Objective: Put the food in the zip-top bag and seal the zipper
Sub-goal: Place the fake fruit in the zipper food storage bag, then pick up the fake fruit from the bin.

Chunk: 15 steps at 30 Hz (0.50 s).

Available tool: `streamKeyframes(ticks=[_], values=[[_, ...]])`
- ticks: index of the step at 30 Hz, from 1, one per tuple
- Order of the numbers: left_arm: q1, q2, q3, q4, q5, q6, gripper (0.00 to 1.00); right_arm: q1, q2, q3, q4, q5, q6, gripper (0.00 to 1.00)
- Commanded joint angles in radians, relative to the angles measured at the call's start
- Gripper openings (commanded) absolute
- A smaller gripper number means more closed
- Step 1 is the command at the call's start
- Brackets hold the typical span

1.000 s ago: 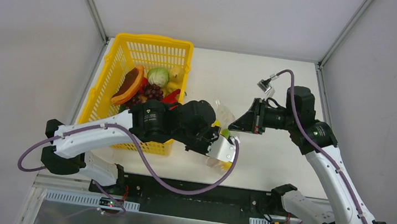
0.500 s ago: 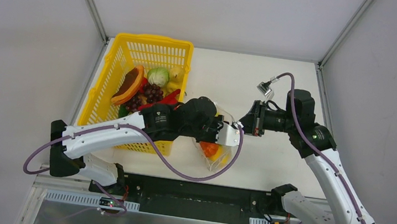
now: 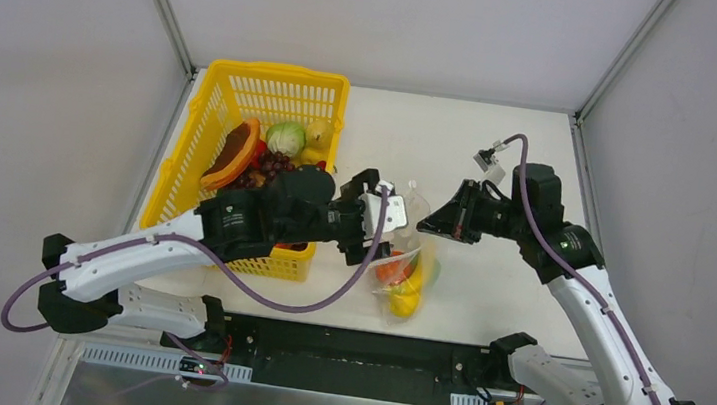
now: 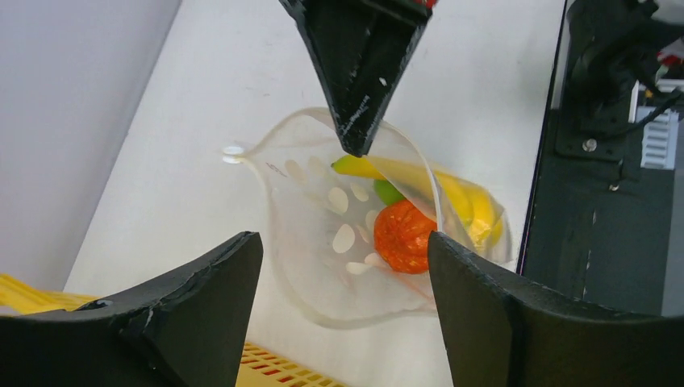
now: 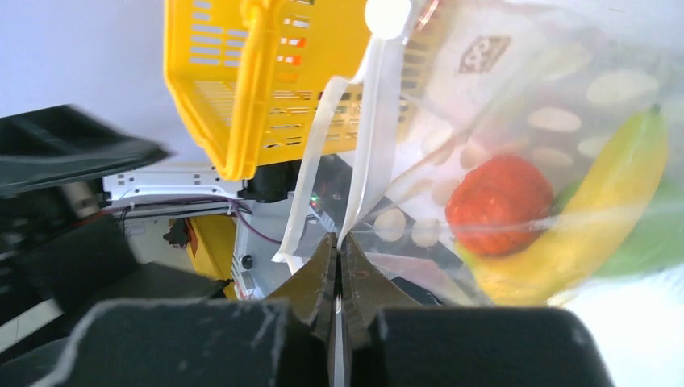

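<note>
The clear polka-dot zip-top bag (image 3: 413,259) hangs just right of the basket, mouth held up. Inside lie an orange fruit (image 4: 403,236), a yellow banana (image 4: 464,201) and a green piece (image 4: 389,192). My right gripper (image 5: 339,242) is shut on the bag's mouth edge, pinching the white zipper strip (image 5: 375,121); from above, the right gripper (image 3: 424,228) sits at the bag's top right. My left gripper (image 4: 345,242) is open with nothing between its fingers and faces the bag's mouth from the basket side. More food, a cabbage (image 3: 286,138) and grapes (image 3: 274,166), lies in the basket.
The yellow lattice basket (image 3: 248,68) stands at the left of the table, and my left arm reaches across its near right corner. An orange papaya slice (image 3: 231,154) leans inside it. Bare white tabletop (image 3: 501,147) lies behind and right of the bag.
My left gripper has opened and drawn back up. The bag with its food now hangs free to the right, held only by the right gripper.
</note>
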State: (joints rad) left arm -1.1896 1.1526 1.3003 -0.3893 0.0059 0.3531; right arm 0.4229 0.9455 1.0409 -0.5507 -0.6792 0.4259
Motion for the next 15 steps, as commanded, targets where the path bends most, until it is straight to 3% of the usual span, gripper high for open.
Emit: streamKeyframes(ticks=[1, 6, 9, 15], values=[[0.006, -0.050, -0.014, 0.060, -0.033, -0.082, 0.76, -0.003, -0.006, -0.028, 0.001, 0.077, 0.006, 0.00], [0.035, -0.115, -0.065, 0.067, -0.184, -0.169, 0.81, -0.004, -0.019, -0.059, 0.035, 0.053, 0.015, 0.00], [0.082, -0.169, -0.103, 0.070, -0.206, -0.248, 0.97, -0.003, -0.041, -0.084, 0.086, 0.026, 0.024, 0.00], [0.198, -0.285, -0.198, 0.078, -0.323, -0.429, 0.99, -0.003, -0.062, -0.118, 0.126, 0.050, 0.049, 0.00]])
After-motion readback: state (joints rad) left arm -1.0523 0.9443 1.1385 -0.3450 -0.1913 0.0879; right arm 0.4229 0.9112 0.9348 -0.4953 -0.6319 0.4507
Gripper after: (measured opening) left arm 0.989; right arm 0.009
